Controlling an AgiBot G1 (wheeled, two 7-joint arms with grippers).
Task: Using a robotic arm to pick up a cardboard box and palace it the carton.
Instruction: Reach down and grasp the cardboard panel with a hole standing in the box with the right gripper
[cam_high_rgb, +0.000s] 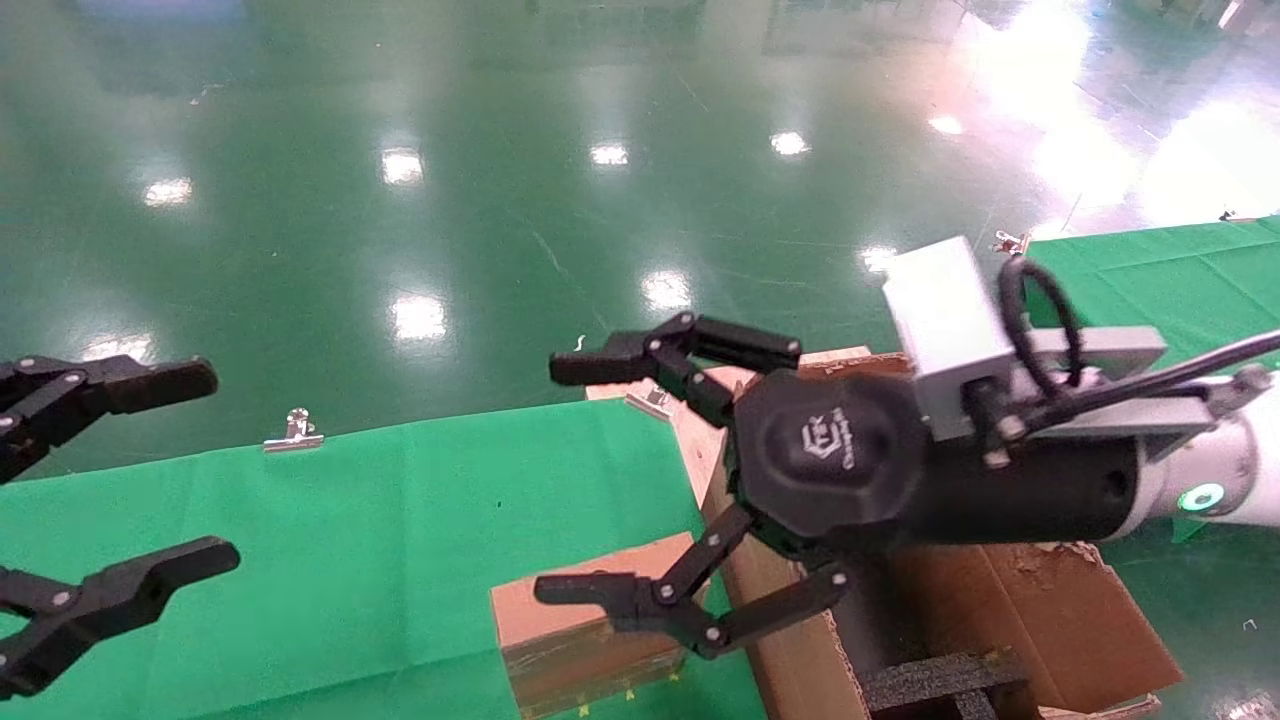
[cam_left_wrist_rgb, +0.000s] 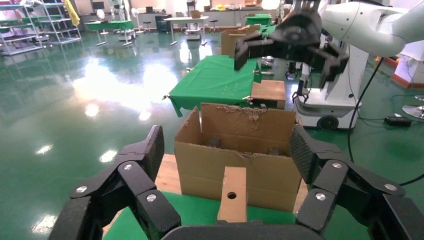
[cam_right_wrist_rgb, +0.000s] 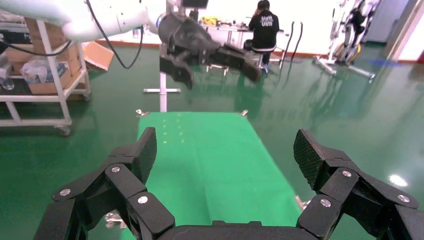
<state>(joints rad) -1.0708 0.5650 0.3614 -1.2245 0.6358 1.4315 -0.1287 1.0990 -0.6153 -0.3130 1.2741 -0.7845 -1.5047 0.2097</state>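
Head view shows the robotic arm (cam_high_rgb: 1215, 470), the robot's right, reaching across with its right gripper (cam_high_rgb: 570, 480) spread wide and holding nothing. Below its lower finger, not touching it, the cardboard box (cam_high_rgb: 580, 630) rests on the green table (cam_high_rgb: 330, 560). Behind the claw, under the wrist, stands the carton (cam_high_rgb: 1040, 610), open, with black foam inserts (cam_high_rgb: 940, 680) inside. From the left wrist view, the box (cam_left_wrist_rgb: 233, 194) stands just in front of the carton (cam_left_wrist_rgb: 240, 165), its round hole facing the camera. The left gripper (cam_high_rgb: 150, 475) hovers well apart over the table's far side, also wide open and empty. This looks like the approach step; next, the right claw would need to drop around the box and close.
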